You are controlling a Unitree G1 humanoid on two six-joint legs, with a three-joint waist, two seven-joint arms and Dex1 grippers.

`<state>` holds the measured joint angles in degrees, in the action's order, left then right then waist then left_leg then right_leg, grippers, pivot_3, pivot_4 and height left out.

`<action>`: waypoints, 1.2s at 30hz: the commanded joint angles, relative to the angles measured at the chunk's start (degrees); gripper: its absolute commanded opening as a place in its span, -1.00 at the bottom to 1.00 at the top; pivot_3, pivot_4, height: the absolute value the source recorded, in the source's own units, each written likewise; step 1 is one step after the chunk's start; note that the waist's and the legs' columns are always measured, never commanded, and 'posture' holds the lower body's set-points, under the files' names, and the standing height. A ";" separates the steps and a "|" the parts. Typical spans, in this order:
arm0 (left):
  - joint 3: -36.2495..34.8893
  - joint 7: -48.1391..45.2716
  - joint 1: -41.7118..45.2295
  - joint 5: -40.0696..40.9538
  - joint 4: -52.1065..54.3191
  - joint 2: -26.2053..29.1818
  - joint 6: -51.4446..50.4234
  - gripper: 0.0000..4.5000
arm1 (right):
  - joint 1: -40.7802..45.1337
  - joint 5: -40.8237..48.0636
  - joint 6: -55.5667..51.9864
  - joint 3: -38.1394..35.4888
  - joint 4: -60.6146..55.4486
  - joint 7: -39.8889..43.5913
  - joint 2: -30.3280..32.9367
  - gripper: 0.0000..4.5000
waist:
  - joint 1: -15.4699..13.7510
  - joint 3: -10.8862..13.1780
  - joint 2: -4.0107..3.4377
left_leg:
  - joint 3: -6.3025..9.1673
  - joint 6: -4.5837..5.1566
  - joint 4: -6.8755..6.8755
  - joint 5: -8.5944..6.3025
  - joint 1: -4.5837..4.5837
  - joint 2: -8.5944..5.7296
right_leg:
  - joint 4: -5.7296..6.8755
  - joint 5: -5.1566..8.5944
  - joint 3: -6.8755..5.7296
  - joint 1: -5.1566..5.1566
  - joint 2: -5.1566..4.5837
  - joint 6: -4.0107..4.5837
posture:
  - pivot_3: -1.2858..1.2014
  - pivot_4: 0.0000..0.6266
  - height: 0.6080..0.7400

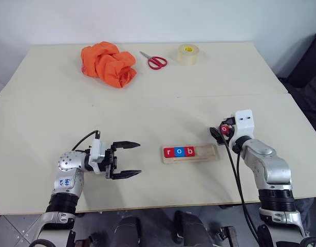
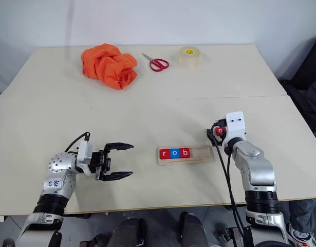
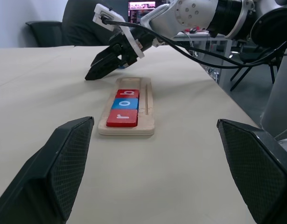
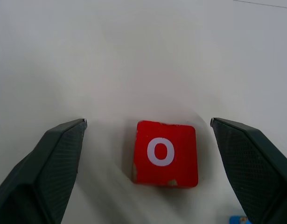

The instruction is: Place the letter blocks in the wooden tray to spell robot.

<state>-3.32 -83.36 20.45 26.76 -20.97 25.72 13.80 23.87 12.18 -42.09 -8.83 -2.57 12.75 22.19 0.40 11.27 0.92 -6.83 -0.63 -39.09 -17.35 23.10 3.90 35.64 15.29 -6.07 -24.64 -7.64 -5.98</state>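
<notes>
Left gripper (image 1: pixel 128 160), two black fingers spread wide and empty, hovering level over the near left of the pale tabletop (image 1: pixel 44 118), pointed right toward the tray; likely parked clear of the work.

Long narrow pale wooden tray (image 1: pixel 208 152) lying just right of centre near the front edge. Three flat square letter tiles seated in its groove from the left end: red r (image 1: pixel 169 152), blue o (image 1: pixel 179 152), red b (image 1: pixel 189 151), edges touching. Right part of the groove bare (room for two more, so spelling roughly past halfway).

Right gripper (image 4: pixel 148 135), just right of the tray's far right corner, tilted down at the tabletop. Fingers standing apart on either side of a red square tile with a white o (image 4: pixel 165 153), not touching it, nothing held; straddle suggests the pick-up is next. Sliver of a blue tile (image 4: pixel 237 220) near it, letter unreadable.

Far side: crumpled orange cloth (image 1: pixel 107 63), red-handled scissors (image 1: pixel 154 61), roll of clear tape (image 1: pixel 188 54), all well apart from the work.
</notes>
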 commanded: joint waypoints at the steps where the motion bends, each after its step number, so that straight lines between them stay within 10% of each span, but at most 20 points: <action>1: -0.54 0.13 -0.44 0.64 1.75 0.47 0.21 1.00 | -0.78 -0.44 -0.29 -1.05 -2.18 -1.60 -0.47 0.40 | -0.02 0.00 0.00 | 0.00 0.05 0.00 -0.03 0.00 0.00 | 0.00 0.00 0.00 0.00 0.00 0.00 | 0.03 -0.52 1.00; 6: -0.33 -0.01 0.14 0.49 1.12 0.29 0.34 1.00 | -1.18 0.06 -1.90 -1.59 -5.12 -3.33 -1.50 -0.36 | -0.06 0.00 0.00 | 0.01 0.07 0.00 -0.04 0.00 0.00 | 0.00 0.00 0.00 0.00 0.00 0.00 | 0.03 -0.52 1.00; 19: -0.33 -4.94 3.29 0.63 -3.42 1.14 0.80 1.00 | -16.52 6.23 -18.49 -6.70 -38.39 -7.36 -4.92 -0.35 | -0.40 -0.02 -0.02 | 0.11 0.14 0.09 -0.08 0.08 0.01 | -0.10 0.01 -0.07 -0.01 0.03 0.01 | 0.03 -0.52 1.00; 33: 0.50 -4.67 3.33 1.01 -3.32 0.24 1.43 1.00 | -20.79 5.23 -18.07 -7.94 -39.49 -8.55 -6.08 -0.35 | 0.14 -0.03 -0.03 | 0.06 0.18 0.05 -0.09 0.05 0.02 | -0.32 -0.13 -0.01 -0.02 0.03 0.00 | 0.03 -0.52 1.00; 36: 0.39 -4.14 2.84 1.13 -2.56 0.38 1.06 1.00 | -21.37 5.74 -17.22 -8.41 -39.25 -6.66 -4.30 0.11 | 0.03 -0.03 -0.03 | 0.05 0.19 0.05 -0.10 0.07 0.01 | -0.36 -0.13 -0.01 -0.02 0.04 0.00 | 0.03 -0.52 1.00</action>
<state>-2.59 -85.95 23.92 26.81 -25.48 25.89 14.60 2.85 17.76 -60.98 -16.07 -40.82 4.85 16.65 0.43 11.23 0.89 -6.78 -0.44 -39.04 -17.44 23.17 3.91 35.27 15.16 -6.08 -24.66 -7.61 -5.98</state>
